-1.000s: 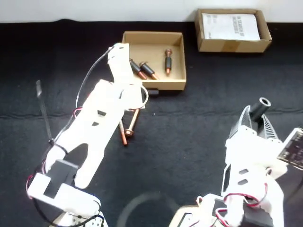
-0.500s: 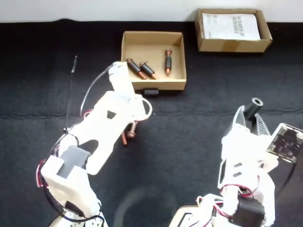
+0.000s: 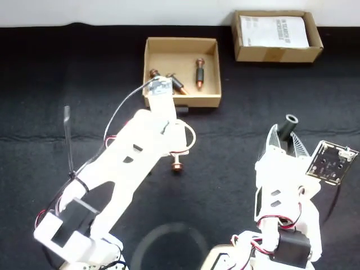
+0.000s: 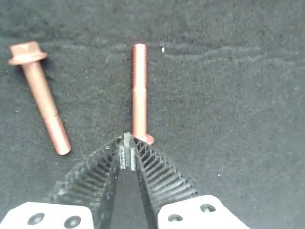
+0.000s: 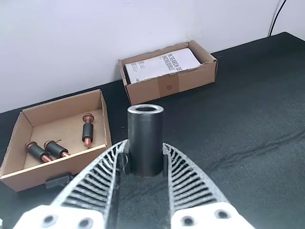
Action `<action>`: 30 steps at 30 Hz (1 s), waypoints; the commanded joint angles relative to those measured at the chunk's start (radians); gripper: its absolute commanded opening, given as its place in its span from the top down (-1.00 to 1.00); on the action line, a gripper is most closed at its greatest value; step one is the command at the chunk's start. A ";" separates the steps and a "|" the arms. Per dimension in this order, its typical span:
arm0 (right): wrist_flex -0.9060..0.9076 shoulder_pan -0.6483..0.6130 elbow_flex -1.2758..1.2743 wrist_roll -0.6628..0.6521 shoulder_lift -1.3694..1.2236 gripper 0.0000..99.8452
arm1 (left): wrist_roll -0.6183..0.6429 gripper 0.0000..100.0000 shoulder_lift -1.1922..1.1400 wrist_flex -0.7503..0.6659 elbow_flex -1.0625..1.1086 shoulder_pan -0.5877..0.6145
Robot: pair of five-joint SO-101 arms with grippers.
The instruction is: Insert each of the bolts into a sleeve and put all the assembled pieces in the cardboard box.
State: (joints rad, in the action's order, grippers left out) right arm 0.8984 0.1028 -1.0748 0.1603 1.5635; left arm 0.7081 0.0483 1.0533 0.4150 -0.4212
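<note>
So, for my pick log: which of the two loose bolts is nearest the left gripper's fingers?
The bolt whose head sits at the tips of the left gripper; the other bolt lies off to one side, head away.

Left tool (image 4: 127, 151) pinched shut, right tool (image 5: 144, 148) clamping.

The bolts (image 4: 139, 90) are coppery metal, the sleeve (image 5: 145, 140) smooth dark metal, the cloth (image 4: 228, 95) matt black, the box (image 3: 197, 101) cardboard.

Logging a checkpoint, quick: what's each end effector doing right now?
Left end effector: closed, holding nothing.
Right end effector: closed on a sleeve.
</note>
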 commanded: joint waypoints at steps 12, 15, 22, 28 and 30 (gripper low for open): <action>-0.018 -0.002 0.010 -0.011 0.018 0.99 | -0.147 0.98 0.051 -0.242 0.268 0.077; -0.018 -0.002 0.010 -0.011 0.018 0.99 | -0.229 0.98 0.051 -0.358 0.328 0.117; -0.018 -0.002 0.010 -0.011 0.018 0.99 | -0.365 0.98 0.053 -0.453 0.406 0.088; -0.018 -0.002 0.005 -0.008 0.018 0.99 | -0.373 0.98 0.053 -0.460 0.403 -0.027; -0.018 -0.002 0.002 -0.008 0.018 0.99 | -0.373 0.98 0.058 -0.460 0.403 -0.084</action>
State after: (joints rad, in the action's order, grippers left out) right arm 0.8984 0.1028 -1.0764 0.1603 1.5650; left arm 0.3399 0.0713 0.6068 0.8232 -0.4227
